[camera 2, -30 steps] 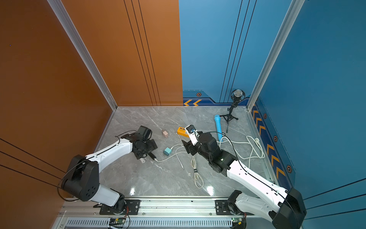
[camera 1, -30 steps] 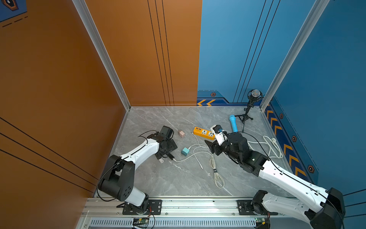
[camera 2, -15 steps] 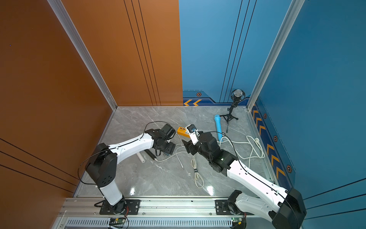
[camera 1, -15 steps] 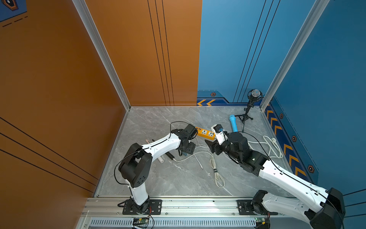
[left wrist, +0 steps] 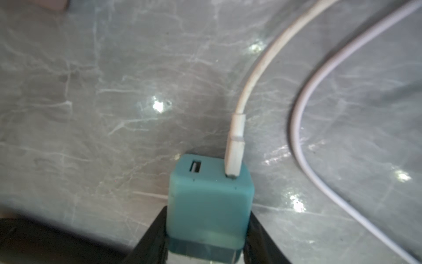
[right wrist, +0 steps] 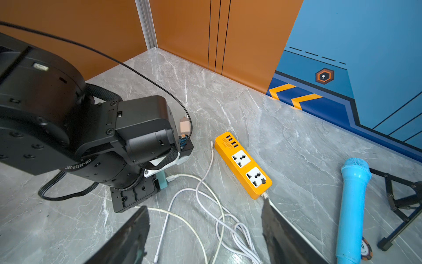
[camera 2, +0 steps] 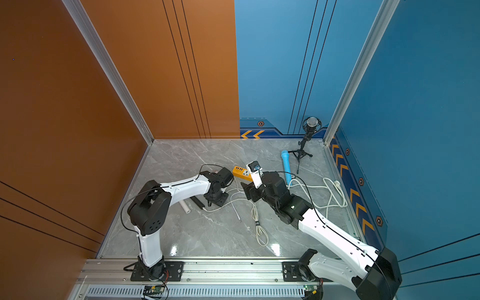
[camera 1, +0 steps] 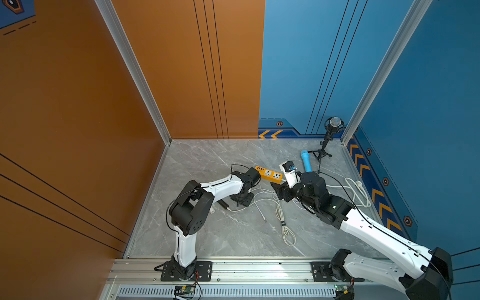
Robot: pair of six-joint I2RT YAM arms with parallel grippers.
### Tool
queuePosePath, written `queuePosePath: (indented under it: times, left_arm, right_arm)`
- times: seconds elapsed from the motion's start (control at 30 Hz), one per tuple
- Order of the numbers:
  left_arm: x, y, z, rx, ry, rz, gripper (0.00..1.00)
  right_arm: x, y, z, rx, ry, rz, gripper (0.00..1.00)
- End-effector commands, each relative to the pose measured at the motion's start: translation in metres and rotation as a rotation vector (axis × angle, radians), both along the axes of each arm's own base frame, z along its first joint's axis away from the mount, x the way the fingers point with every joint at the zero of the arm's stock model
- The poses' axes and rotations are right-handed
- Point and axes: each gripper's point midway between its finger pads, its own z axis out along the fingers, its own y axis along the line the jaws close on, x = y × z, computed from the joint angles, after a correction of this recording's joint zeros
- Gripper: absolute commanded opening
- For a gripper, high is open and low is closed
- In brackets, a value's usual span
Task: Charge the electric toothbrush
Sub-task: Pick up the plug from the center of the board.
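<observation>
Grey marble table (camera 1: 207, 241), boxed in by orange walls from 9 to 12 o'clock and blue ones from 12 to 3. Near its middle, in the left gripper (left wrist: 206, 228), a teal charger (left wrist: 210, 194), pinched snugly on both sides, with a white cord (left wrist: 249, 86) plugged into one of its two ports: probably a grip for carrying the plug to the orange power strip (camera 1: 268, 174) at 12 o'clock. Right gripper (right wrist: 204, 205) wide and empty, high over loose cords just short of that strip, likely there to steady it. At 9 o'clock of the left gripper, flat on the table, the toothbrush (camera 2: 197, 202), apparently the slim black stick, with a white tube (camera 2: 185, 207) beside it. At 1 o'clock, a blue microphone (camera 1: 306, 162) and a tripod stand (camera 1: 324, 148), clear of the work.
</observation>
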Motion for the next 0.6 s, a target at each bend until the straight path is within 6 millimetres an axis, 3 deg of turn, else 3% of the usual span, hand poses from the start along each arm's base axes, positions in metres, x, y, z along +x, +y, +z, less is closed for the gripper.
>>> queuePosePath:
  times: [0.0, 0.13, 0.33, 0.47, 0.57]
  left_arm:
    - [0.003, 0.002, 0.003, 0.024, -0.005, -0.023, 0.41]
    - [0.011, 0.015, 0.033, 0.070, -0.114, -0.045, 0.36]
    - [0.023, 0.044, 0.130, 0.270, -0.469, -0.104, 0.21]
    - [0.022, 0.045, 0.182, 0.179, -0.595, -0.077, 0.20]
    - [0.019, 0.032, 0.215, 0.123, -0.694, -0.148, 0.20]
  right_arm:
    - [0.001, -0.003, 0.008, 0.025, 0.017, -0.024, 0.79]
    - [0.003, -0.005, 0.011, 0.066, 0.051, -0.044, 0.79]
    - [0.012, -0.014, 0.018, 0.155, 0.121, -0.083, 0.79]
    - [0.013, -0.008, 0.028, 0.213, 0.165, -0.055, 0.79]
    - [0.013, 0.000, 0.036, 0.285, 0.249, -0.010, 0.79]
